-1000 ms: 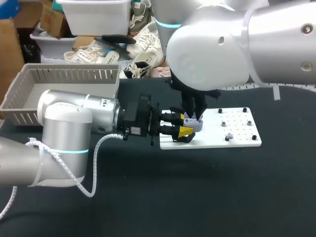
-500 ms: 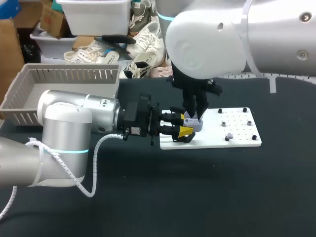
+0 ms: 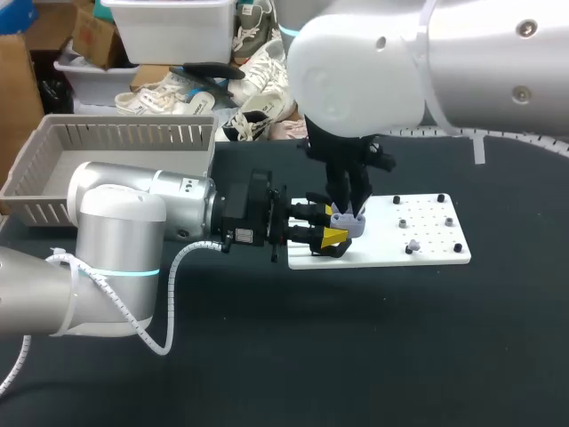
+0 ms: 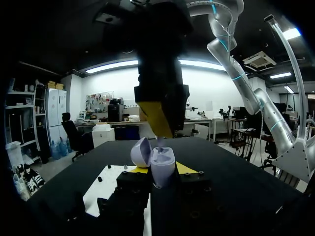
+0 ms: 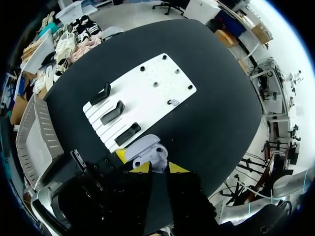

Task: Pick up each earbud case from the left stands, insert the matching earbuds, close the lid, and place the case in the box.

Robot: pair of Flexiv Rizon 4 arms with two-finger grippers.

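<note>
A lilac earbud case (image 3: 349,225) with its lid open sits upright between the yellow tips of my left gripper (image 3: 335,229), which is shut on it over the left end of the white board (image 3: 427,255). In the left wrist view the case (image 4: 162,166) fills the gap between the fingers, lid (image 4: 141,151) tipped to one side. My right gripper (image 3: 349,211) points straight down onto the case's open top, shut on a small pale earbud (image 4: 160,142). In the right wrist view the case (image 5: 147,151) lies just ahead of the right gripper (image 5: 159,168).
Three black stands (image 5: 112,112) stand without cases on the board's left part. One earbud (image 3: 413,245) rests on a peg on its right part, among several black pegs. A grey slatted basket (image 3: 107,133) stands at the table's far left.
The right arm's bulk has shifted a little to the left while its gripper stays over the case. The left arm and the case have not moved.
</note>
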